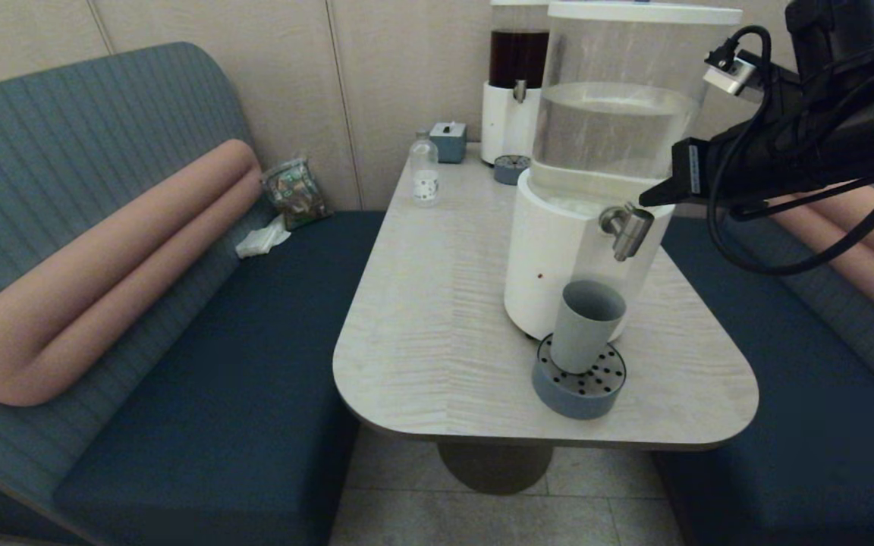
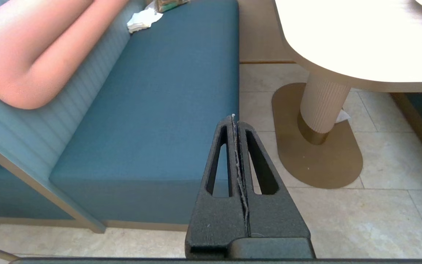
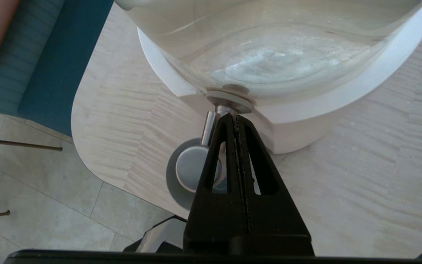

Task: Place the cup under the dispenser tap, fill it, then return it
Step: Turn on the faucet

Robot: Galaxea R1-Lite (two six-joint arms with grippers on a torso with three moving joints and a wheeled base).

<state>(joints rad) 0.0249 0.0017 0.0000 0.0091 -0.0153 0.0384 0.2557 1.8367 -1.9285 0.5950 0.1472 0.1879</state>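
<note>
My right claw (image 3: 235, 116) pressed together at the dispenser tap (image 1: 625, 230), centre-right, the cup (image 1: 586, 326) upright on the drip tray (image 1: 579, 390) below near the surface (image 1: 437, 334) front edge, my left claw (image 2: 233, 119) pressed together over the floor, bottle (image 1: 424, 177) label unreadable.

cup (image 1: 586, 324): plain grey-blue tapered tumbler, upright, mouth open, standing directly below the tap
dispenser tap (image 1: 626, 229): short brushed-steel spout, bent downward, projecting from the dispenser's white base
</note>
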